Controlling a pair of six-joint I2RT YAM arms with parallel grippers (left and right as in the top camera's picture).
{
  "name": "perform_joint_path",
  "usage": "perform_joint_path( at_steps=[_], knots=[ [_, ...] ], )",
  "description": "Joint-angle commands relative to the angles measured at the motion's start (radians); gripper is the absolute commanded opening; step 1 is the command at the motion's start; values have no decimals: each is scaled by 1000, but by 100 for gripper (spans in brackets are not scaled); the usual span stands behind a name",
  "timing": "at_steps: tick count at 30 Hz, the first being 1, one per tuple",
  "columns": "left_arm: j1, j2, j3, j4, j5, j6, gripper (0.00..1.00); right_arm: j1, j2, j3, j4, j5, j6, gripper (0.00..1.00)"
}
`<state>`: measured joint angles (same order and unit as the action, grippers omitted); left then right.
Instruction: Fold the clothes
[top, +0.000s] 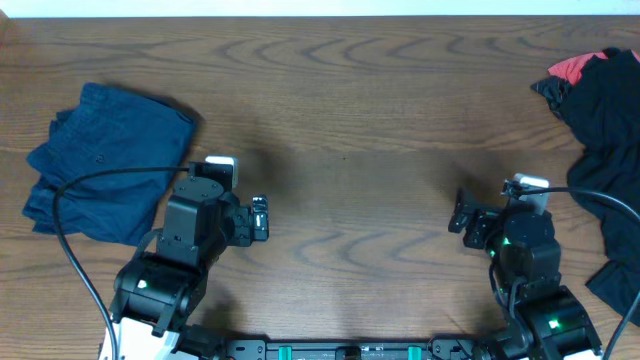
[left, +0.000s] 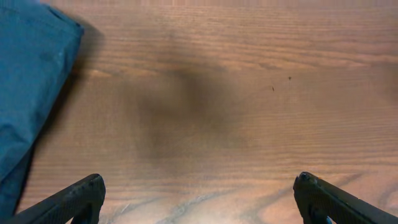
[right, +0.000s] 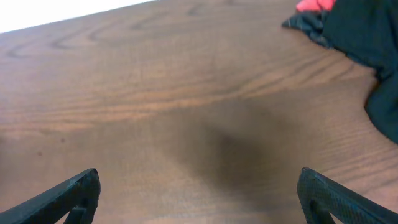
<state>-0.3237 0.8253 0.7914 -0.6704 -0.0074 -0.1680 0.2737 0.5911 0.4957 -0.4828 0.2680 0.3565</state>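
A: Status, left to right?
B: Folded navy shorts (top: 110, 165) far left; left gripper (top: 262, 217) spread, empty, beside them; right gripper (top: 460, 215) spread, empty; black garment heap (top: 605, 130) far right.
A: Procedure?
B: Likely: pinch one heap edge, drag it to table (top: 350, 120) centre, flatten.

Overhead looks straight down on table (top: 340, 100); low left wrist shares the shorts (top: 110, 160).

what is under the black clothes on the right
A red fabric piece pokes out from the crumpled black cloth heap at its far edge; anything else beneath is covered.
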Motion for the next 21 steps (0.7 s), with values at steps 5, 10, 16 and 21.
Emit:
perform_joint_path(
  at_steps=[5, 10, 16, 21],
  knots=[
    [-2, 58, -2, 5, -12, -5, 98, 8, 0, -6, -65, -12, 13, 99],
    [-2, 101, -2, 5, -12, -5, 98, 8, 0, -6, -119, -12, 13, 99],
    [-2, 153, -2, 5, -13, -5, 98, 8, 0, -6, -158, -12, 13, 99],
    [-2, 188, -2, 6, -12, -5, 98, 8, 0, -6, -165, -12, 13, 99]
  ],
)
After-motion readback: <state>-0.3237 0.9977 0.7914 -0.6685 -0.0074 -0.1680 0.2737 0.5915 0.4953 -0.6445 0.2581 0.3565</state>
